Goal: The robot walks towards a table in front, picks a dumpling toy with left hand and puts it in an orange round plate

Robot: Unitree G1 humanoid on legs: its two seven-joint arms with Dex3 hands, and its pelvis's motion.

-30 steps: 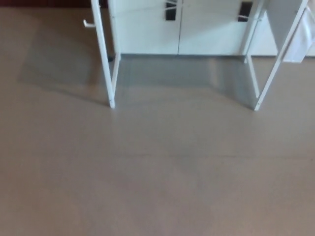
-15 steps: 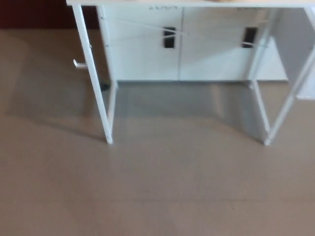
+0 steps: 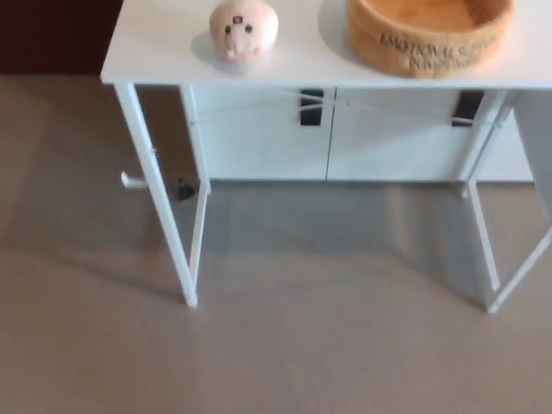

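Note:
A pale pink dumpling toy (image 3: 244, 29) with a small dark face sits on the white table (image 3: 155, 52), toward its left side. To its right on the same tabletop stands an orange round plate (image 3: 429, 33), bowl-like, with dark lettering on its wall; its far rim is cut off by the picture's top edge. Neither of my hands shows in the head view.
The table stands on thin white legs (image 3: 159, 207) over a grey-brown floor (image 3: 276, 354). Behind it is a white cabinet (image 3: 345, 138) with black handles. A dark red wall (image 3: 52, 34) fills the upper left corner.
The whole picture has shifted: the camera has tilted up or moved, bringing the tabletop with the dumpling toy and the plate into view. Before, only the table's legs and the cabinet showed.

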